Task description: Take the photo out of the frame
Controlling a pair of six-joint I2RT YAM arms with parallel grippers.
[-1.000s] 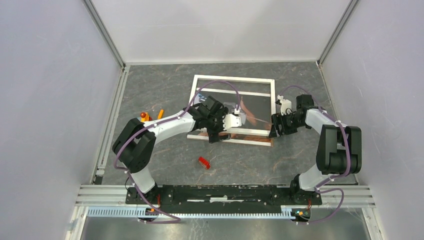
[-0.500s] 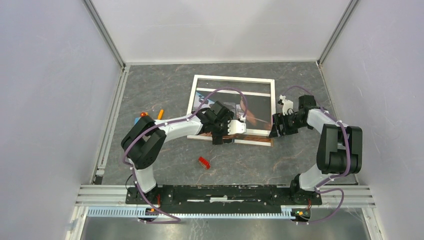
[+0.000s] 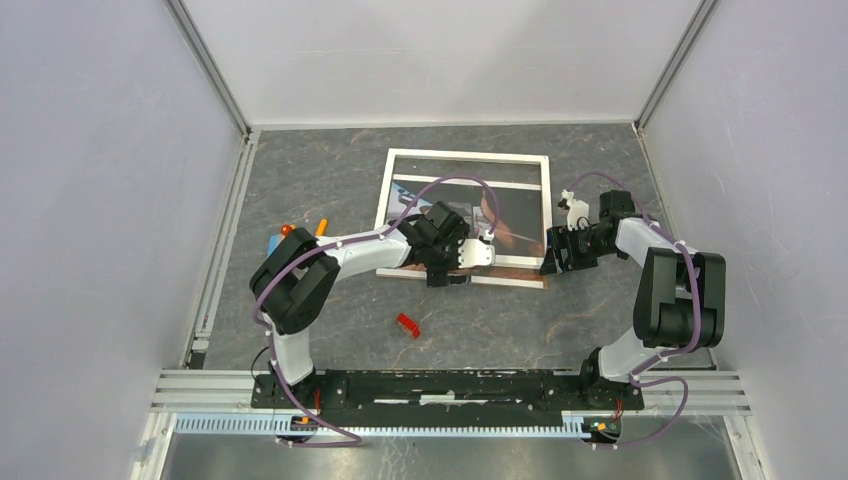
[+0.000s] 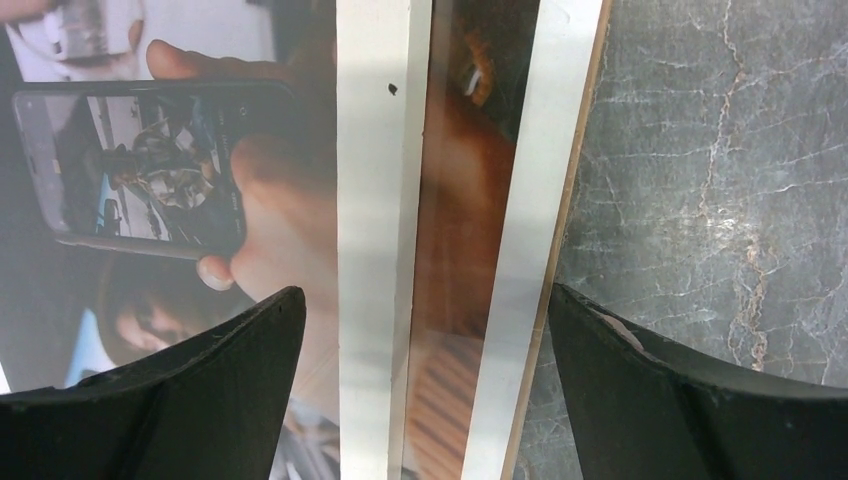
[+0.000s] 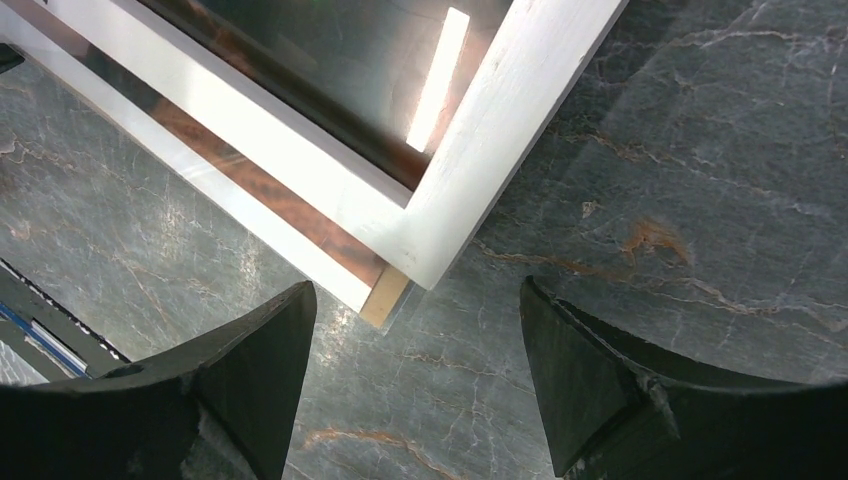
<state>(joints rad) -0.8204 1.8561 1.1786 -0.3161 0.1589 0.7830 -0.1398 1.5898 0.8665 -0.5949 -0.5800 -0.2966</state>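
Photo [image 3: 515,215] beneath frame [image 3: 468,156]; red piece [image 3: 407,325] nearby.

Grey marbled counter [image 3: 330,180] with a few things on it.
We see the white frame [image 3: 468,157] lying flat near the middle, a small red piece [image 3: 407,325] nearer us, and orange bits [image 3: 321,227] left of the frame.

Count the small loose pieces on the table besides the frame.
4 showing: a red piece near the front, between the arms; an orange-red piece, an orange piece and a blue piece clustered just beyond the left arm. That arm may hide more.
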